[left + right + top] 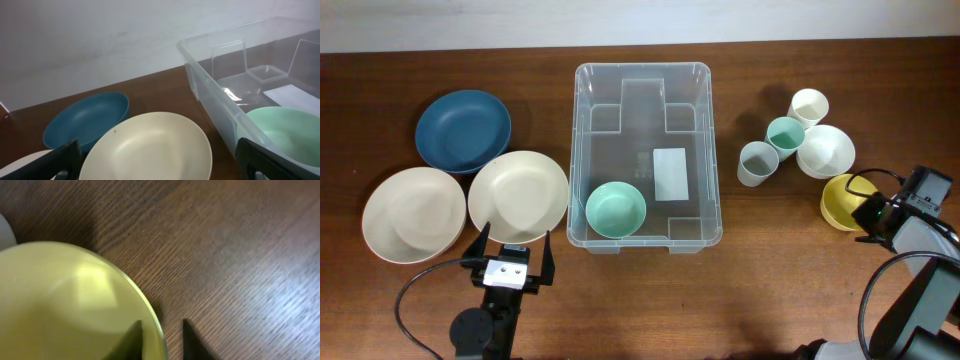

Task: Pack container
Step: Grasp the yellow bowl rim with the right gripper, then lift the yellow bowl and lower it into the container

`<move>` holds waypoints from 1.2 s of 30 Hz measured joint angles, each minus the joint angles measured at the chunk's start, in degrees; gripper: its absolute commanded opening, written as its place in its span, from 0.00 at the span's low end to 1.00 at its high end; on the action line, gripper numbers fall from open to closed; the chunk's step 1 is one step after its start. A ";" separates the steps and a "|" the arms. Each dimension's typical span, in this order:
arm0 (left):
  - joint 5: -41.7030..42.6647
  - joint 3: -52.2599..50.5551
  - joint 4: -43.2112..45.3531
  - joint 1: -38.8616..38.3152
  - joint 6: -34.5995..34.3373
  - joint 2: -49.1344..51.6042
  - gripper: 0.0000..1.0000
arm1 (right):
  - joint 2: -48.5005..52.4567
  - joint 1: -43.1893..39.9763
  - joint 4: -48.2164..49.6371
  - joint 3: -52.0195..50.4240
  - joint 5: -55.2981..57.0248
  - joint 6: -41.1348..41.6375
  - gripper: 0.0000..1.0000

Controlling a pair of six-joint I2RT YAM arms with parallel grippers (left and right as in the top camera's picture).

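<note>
**A:** Container [642, 67]: where is it, and what's in it?

**B:** Centre of the overhead frame, on the table [740, 285], between the two arms. A green bowl [616, 210] sits in its near left corner. Otherwise the floor shows only a white label [670, 173].

**A:** Which step is in hand?

**B:** Picking up the next dish, I'd judge. At the lower right, the right gripper [161, 321] straddles the rim of the yellow bowl [65, 305], one finger inside and one outside, jaws close together. I cannot tell whether they actually pinch the rim, as a sliver of table shows beside the outer finger.

**A:** And the other arm?

**B:** The left gripper [517, 240], lower left, is spread wide and holds nothing, at the near edge of a cream plate [518, 190].

**A:** What does the next move call for?

**B:** Probably a firm pinch and a lift clear of the table. Then comes a carry leftward over the container's wall to a free spot beside the green bowl. Farther back wait three cups [757, 163], a white bowl [828, 152], a second cream plate [413, 214] and a blue plate [463, 130].
</note>
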 measured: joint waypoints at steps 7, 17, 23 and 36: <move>0.00 0.00 0.00 0.00 -0.02 0.00 0.99 | 2.27 0.00 0.39 0.00 -0.35 0.28 0.04; 0.00 0.00 0.00 0.00 0.00 0.00 0.99 | -1.03 -0.04 -3.06 0.00 -0.96 0.59 0.04; 0.00 0.00 0.00 0.00 0.00 0.00 1.00 | -14.29 -0.04 -8.61 -0.15 -0.83 0.59 0.04; 0.00 0.00 0.00 0.00 0.00 0.00 0.99 | -37.29 18.23 -9.03 0.07 -9.03 -3.89 0.04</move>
